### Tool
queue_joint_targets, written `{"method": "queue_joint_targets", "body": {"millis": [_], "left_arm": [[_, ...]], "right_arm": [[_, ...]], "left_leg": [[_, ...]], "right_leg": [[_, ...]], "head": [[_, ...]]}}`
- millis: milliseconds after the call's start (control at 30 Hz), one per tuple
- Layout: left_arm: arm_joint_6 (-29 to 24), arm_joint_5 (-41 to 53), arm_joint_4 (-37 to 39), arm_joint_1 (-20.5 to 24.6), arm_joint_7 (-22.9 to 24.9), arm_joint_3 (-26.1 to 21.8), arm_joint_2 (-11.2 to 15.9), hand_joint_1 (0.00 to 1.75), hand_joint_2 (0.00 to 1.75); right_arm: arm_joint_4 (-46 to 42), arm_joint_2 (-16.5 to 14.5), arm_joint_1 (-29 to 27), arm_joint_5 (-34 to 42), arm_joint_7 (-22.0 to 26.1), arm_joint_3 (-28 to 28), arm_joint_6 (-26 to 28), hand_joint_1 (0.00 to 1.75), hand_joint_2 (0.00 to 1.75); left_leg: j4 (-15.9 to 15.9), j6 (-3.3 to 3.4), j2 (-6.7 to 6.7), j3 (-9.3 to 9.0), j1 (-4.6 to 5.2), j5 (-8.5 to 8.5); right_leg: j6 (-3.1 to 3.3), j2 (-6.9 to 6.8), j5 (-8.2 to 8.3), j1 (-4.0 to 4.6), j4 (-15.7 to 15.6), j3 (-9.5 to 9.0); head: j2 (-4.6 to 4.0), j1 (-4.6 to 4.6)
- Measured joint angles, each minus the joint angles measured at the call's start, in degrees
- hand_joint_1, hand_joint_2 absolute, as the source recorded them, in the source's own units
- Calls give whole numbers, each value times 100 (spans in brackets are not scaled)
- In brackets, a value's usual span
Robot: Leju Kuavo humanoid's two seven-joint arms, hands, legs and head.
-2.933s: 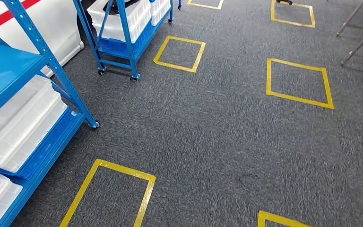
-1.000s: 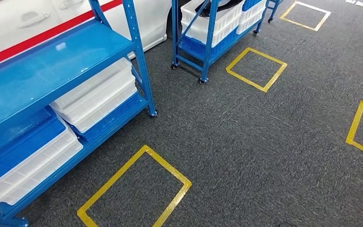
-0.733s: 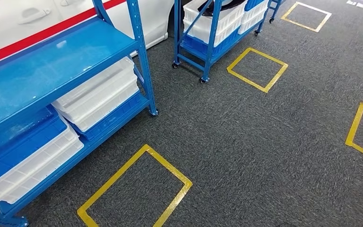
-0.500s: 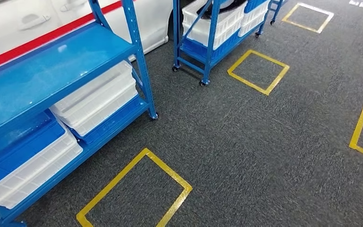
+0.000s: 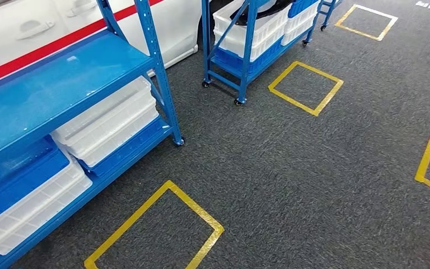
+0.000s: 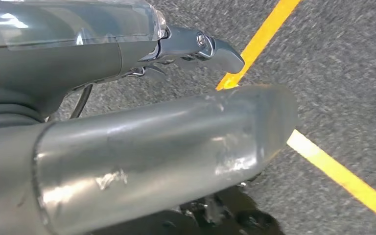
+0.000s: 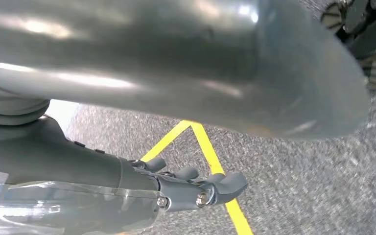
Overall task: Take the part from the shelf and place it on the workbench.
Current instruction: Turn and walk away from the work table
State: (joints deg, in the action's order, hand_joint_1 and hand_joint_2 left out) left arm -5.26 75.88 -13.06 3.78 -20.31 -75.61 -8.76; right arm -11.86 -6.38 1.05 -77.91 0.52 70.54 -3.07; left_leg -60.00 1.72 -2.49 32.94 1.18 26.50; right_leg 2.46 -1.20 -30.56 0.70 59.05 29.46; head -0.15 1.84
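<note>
Blue shelf stands near, but both empty, loosely curled hands, left hand and right hand, hang floorward, so a misjudged approach could bump its upright.

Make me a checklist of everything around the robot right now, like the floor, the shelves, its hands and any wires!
Surface: grey carpet floor with yellow tape squares.
Job's things: near blue shelf, top board bare; the part cannot be told.
Clutter: white bins on the lower level; wheeled blue rack with more bins.
Robot hands: left robot hand and right robot hand hang over the carpet, holding nothing, fingers curled.
Cables: a short black cable at the left hand's wrist.
Surroundings: white car with red stripe behind the shelf.
</note>
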Motion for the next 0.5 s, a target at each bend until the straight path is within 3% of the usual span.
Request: {"method": "queue_joint_targets", "body": {"millis": [100,167,233,267,300,333,367,433,500], "left_arm": [[-5,15,-1,5,-14,1,0,0,0],[-6,23,-1,-13,-19,1,-2,0,0],[-7,27,-1,-16,-25,1,-3,0,0],[-8,27,-1,-14,-27,1,-3,0,0],[-8,27,-1,-15,-27,1,-3,0,0],[-8,27,-1,-19,-28,1,-3,0,0],[-7,27,-1,-21,-28,1,-3,0,0],[-6,27,-1,-21,-28,1,-3,0,0],[-7,27,-1,-13,-26,1,-3,0,0]], "right_arm": [[8,3,17,-47,-4,-2,-4,0,0],[8,-5,29,-68,-8,-4,-4,0,0],[8,-26,26,-87,-16,-5,-4,0,0],[8,-39,25,-96,-20,-5,-4,0,0],[8,-46,25,-103,-26,-5,-4,0,0],[8,-51,24,-109,-30,-5,-4,0,0],[8,-52,23,-114,-32,-5,-3,0,0],[9,-52,13,-123,-35,-5,-1,0,0],[11,-52,5,-132,-36,-5,1,0,0]], "left_leg": [[158,30,122,-60,-17,-21],[290,57,199,-137,-69,-75],[326,72,277,-157,-83,-88],[324,70,327,-156,-89,-83],[317,59,381,-161,-99,-76],[304,39,439,-168,-115,-64],[281,11,500,-175,-139,-46],[200,-75,617,-164,-179,9],[111,-174,717,-107,-187,54]], "right_leg": [[-73,-103,-43,2,-19,-30],[-139,-26,-225,-15,252,73],[-207,73,-543,-84,929,430],[-238,86,-652,-122,1260,625],[-269,91,-661,-158,1448,754],[-303,95,-553,-190,1433,785],[-340,112,-355,-223,1222,717],[-415,295,39,-292,544,438],[-398,483,159,-320,175,294]], "head": [[0,-1],[0,-1],[0,-1],[0,0],[0,0],[0,0],[0,0],[0,-1],[0,1]]}}
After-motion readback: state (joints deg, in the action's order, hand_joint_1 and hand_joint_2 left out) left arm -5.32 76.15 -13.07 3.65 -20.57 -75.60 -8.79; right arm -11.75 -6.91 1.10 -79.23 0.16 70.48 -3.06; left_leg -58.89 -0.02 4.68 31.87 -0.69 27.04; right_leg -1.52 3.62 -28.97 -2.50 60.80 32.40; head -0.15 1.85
